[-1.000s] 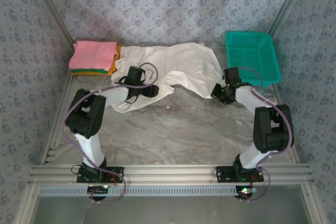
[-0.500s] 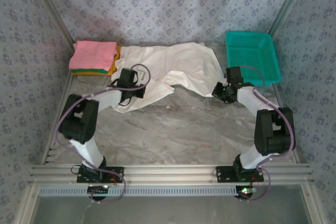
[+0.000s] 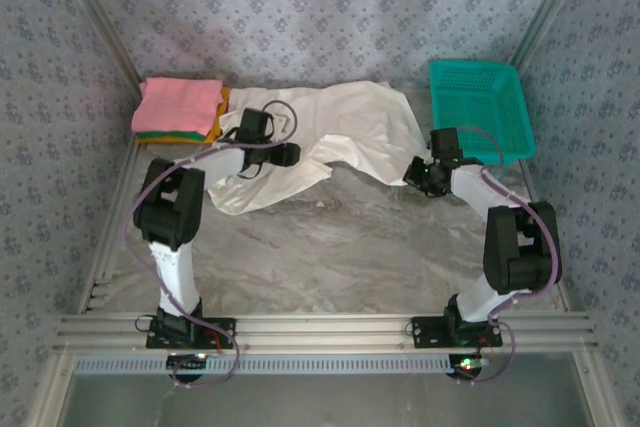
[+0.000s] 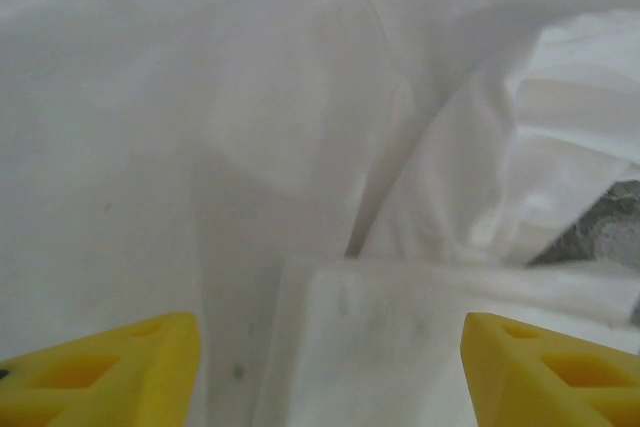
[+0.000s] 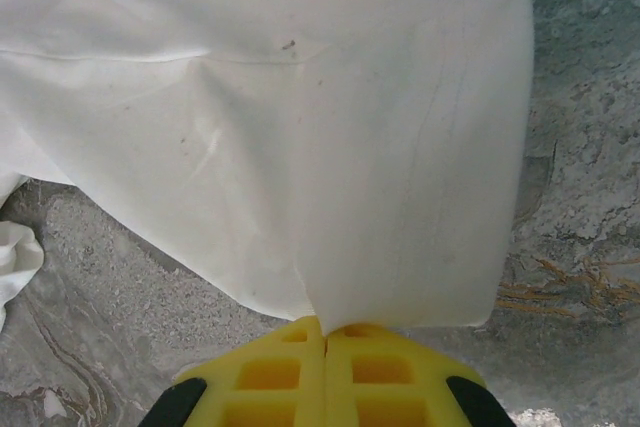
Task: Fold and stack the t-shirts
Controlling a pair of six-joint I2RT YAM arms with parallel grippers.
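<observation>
The left gripper hung wide open over the crumpled white t-shirt, which lay along the surface's far edge. The right gripper was pinched closed on the shirt's edge.

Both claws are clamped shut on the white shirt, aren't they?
Not both. The right gripper is shut on the white shirt, at its edge. The left gripper is open wide over the shirt, as the left wrist view shows.

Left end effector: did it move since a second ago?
Yes. The left end effector moved farther from the front rail, toward the back wall.
</observation>
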